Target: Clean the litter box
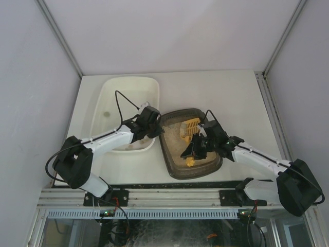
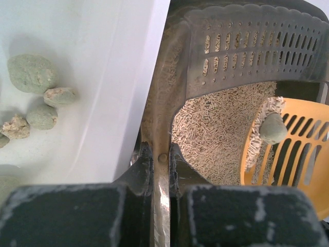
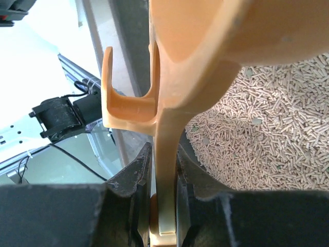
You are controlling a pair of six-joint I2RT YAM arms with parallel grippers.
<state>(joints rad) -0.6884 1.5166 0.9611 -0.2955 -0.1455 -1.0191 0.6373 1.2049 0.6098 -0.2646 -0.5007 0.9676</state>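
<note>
Right gripper (image 3: 163, 154): jaws pinch the flat handle of an orange slotted scoop (image 3: 205, 41), held over the litter box (image 1: 182, 112). Left gripper (image 2: 160, 159): jaws clamp the box's left rim, one finger inside the wall and one outside.

Litter box: a dark grey-brown tray on the table (image 1: 221, 87), near the front edge and about midway between the two arms. It is part-filled with beige pellet litter (image 2: 216, 128), and its far wall is perforated.

Scoop blade: tilted, carrying a grey-green clump (image 2: 272, 128), with pellets clinging along the blade's edge.

White tub (image 1: 128, 87): larger than the box and just beside it on the left; whether the two touch cannot be told. Several grey-green and tan lumps (image 2: 31, 72) lie loose on the tub floor, near the left gripper.
</note>
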